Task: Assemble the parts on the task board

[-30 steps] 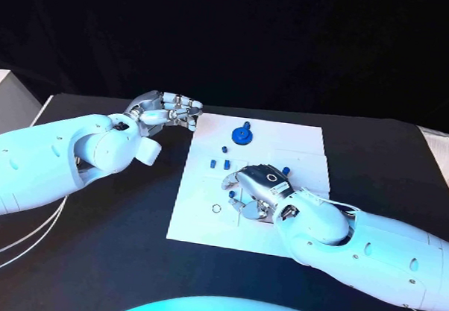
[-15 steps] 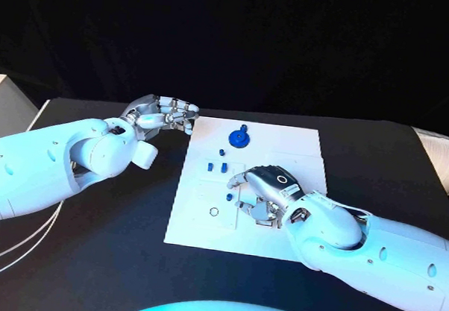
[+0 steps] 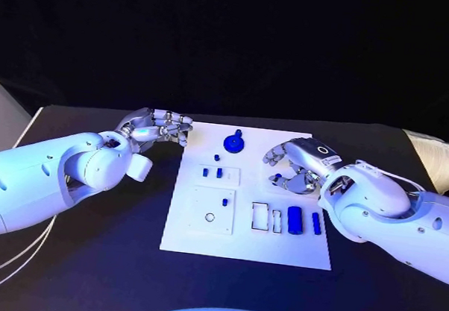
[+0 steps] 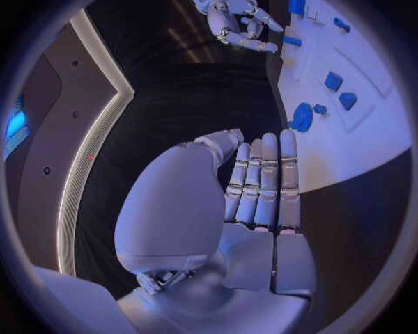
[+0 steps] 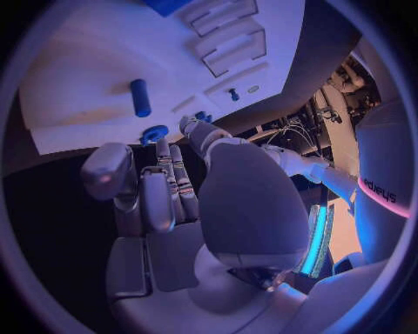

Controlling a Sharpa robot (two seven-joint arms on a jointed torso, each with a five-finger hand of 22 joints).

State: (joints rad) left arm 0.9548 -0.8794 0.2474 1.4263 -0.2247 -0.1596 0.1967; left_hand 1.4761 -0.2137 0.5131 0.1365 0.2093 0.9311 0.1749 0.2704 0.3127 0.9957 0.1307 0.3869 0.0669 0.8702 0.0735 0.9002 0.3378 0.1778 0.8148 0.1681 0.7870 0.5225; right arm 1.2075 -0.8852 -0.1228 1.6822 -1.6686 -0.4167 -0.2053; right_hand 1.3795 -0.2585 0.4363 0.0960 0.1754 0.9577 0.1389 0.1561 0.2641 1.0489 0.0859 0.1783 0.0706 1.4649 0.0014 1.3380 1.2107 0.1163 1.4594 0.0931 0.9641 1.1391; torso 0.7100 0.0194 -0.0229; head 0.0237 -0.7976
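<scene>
A: How far along is it?
B: Partway, I judge. Blue parts [image 3: 295, 220] sit near the board's [image 3: 200, 237] front edge; a round one [image 3: 236, 136] lies loose at the back.
A: Robot hands?
B: Left [image 3: 158, 127] and right [image 3: 297, 165] look curled, seemingly empty.

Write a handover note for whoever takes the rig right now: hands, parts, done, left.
Left hand: off the board's far-left corner, fingers curled, holding nothing visible.
Right hand: over the task board, right side; whether it holds anything cannot be told.
Parts: round blue piece at the far edge, two small blue pieces mid-left, two blue cylinders lying near right.
Done: can't confirm anything seated.
Left: assemble the loose parts.
</scene>
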